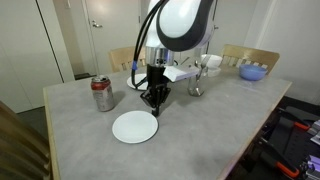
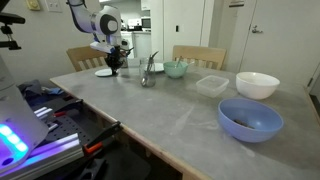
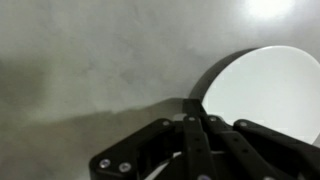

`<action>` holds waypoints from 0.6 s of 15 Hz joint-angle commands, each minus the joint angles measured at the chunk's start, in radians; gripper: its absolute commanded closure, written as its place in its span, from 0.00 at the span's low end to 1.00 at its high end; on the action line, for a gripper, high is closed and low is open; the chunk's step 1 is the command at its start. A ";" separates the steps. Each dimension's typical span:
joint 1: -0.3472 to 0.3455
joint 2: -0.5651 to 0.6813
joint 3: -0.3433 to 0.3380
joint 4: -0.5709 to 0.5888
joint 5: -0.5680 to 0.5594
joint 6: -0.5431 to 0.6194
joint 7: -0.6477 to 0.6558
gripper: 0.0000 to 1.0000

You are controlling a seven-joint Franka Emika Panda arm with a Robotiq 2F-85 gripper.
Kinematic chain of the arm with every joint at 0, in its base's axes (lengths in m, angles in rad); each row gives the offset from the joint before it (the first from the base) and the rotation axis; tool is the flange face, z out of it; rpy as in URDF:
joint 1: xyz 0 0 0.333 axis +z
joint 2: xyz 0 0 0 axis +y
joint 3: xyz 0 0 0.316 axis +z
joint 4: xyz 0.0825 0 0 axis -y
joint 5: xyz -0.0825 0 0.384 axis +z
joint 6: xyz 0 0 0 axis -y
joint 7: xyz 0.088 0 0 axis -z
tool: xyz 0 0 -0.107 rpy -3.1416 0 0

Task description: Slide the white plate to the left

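The plain white plate (image 1: 134, 127) lies flat on the grey table in front of the arm. It also shows in an exterior view (image 2: 104, 72) and fills the right side of the wrist view (image 3: 268, 92). My gripper (image 1: 154, 100) hangs just behind the plate's far edge, low over the table. In the wrist view the black fingers (image 3: 193, 125) are pressed together and shut on nothing, their tips at the plate's rim.
A red soda can (image 1: 101, 93) stands on the table beside the plate. A clear cup (image 2: 148, 78), a teal bowl (image 2: 176, 69), a clear container (image 2: 211, 85), a white bowl (image 2: 256, 85) and a blue bowl (image 2: 249, 118) stand farther along. Chairs stand behind the table.
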 commanded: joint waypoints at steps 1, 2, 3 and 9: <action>0.032 0.065 0.006 0.088 -0.004 -0.058 0.014 1.00; 0.042 0.081 0.007 0.107 -0.006 -0.070 0.014 1.00; 0.051 0.095 0.008 0.126 -0.007 -0.080 0.013 1.00; 0.078 0.147 0.016 0.227 -0.007 -0.163 0.007 1.00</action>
